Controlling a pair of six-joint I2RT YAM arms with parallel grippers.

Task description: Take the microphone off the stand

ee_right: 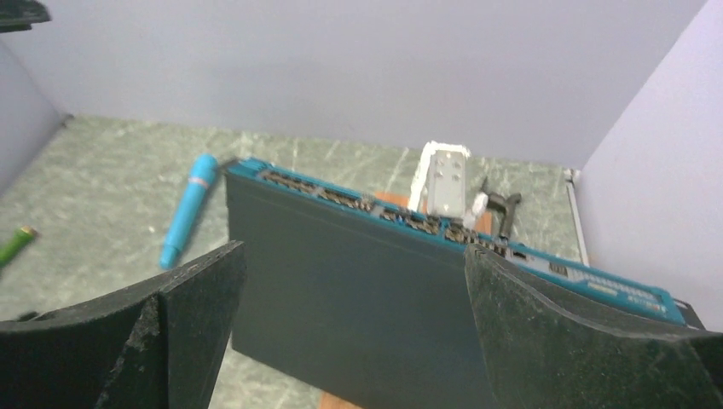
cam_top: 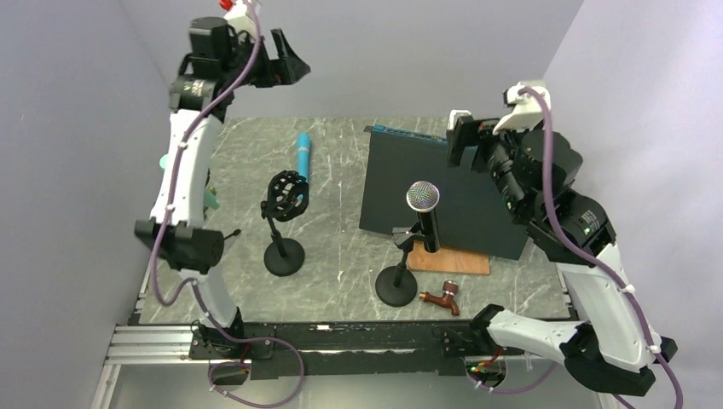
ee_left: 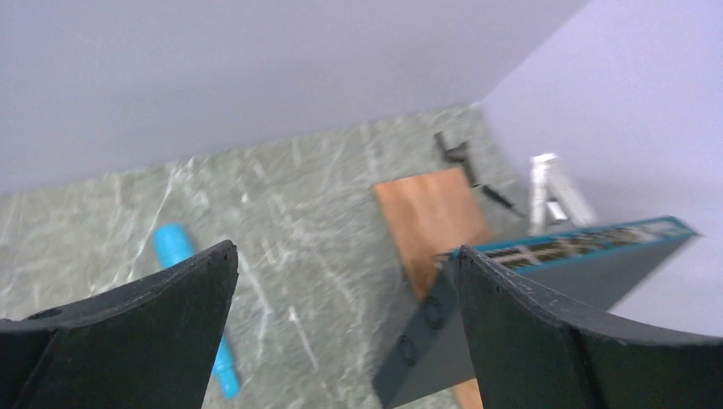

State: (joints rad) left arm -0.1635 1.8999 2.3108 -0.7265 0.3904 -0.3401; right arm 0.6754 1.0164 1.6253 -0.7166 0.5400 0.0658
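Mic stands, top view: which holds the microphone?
The stand in front of the dark box: a silver-grilled microphone sits upright in it. The other stand, to its left, carries only an empty shock mount.

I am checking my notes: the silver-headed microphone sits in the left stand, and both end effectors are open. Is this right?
No: the microphone sits in the right stand (top external view). The left end effector and right end effector are open.

silver-headed black microphone [cam_top: 424,207], blue tube [cam_top: 303,158]
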